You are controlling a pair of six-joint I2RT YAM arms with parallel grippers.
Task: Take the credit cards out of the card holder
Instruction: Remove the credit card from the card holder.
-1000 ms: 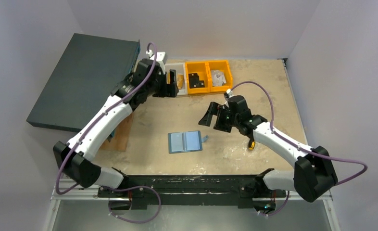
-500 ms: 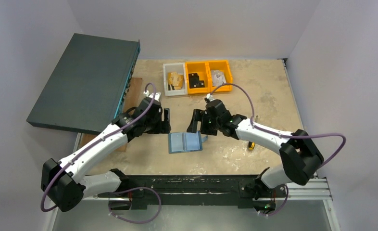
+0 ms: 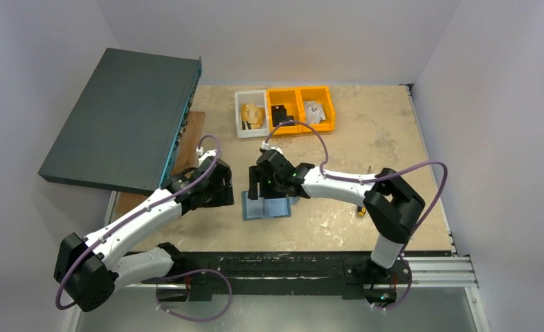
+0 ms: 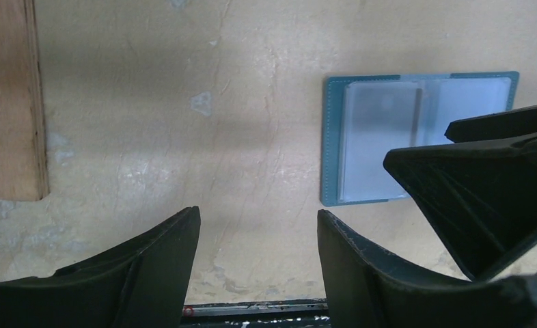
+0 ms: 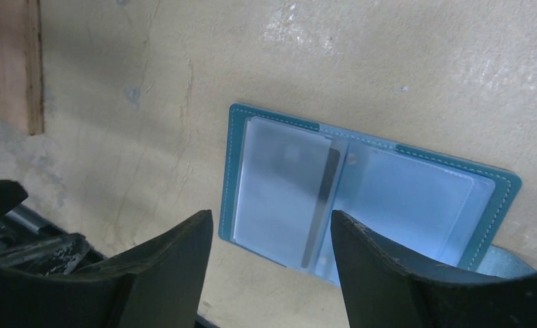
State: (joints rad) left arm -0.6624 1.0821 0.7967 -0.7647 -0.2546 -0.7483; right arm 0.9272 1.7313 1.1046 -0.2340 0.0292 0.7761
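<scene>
The card holder [image 3: 267, 207] lies open and flat on the table, teal rim up, pale blue pockets showing [image 5: 416, 198] [image 4: 378, 140]. One pale grey credit card [image 5: 279, 195] with a dark stripe along one edge sits inside its left pocket. My right gripper [image 3: 261, 184] [image 5: 271, 217] hangs open just above the holder's left half, nothing between its fingers. My left gripper [image 3: 221, 191] [image 4: 257, 215] is open over bare table to the left of the holder, apart from it. The right gripper's fingers [image 4: 484, 184] cover the holder's right part in the left wrist view.
A white bin [image 3: 241, 114] holding a tan piece and two orange bins [image 3: 302, 99] stand at the back. A large dark teal box [image 3: 124, 114] leans at the left beside a wooden board [image 3: 188, 142]. A small yellow object [image 3: 360, 208] lies to the right.
The left arm drew back from the white bin to the holder's left side. The right arm swung left and came over the holder. Both pairs of jaws narrowed somewhat.
</scene>
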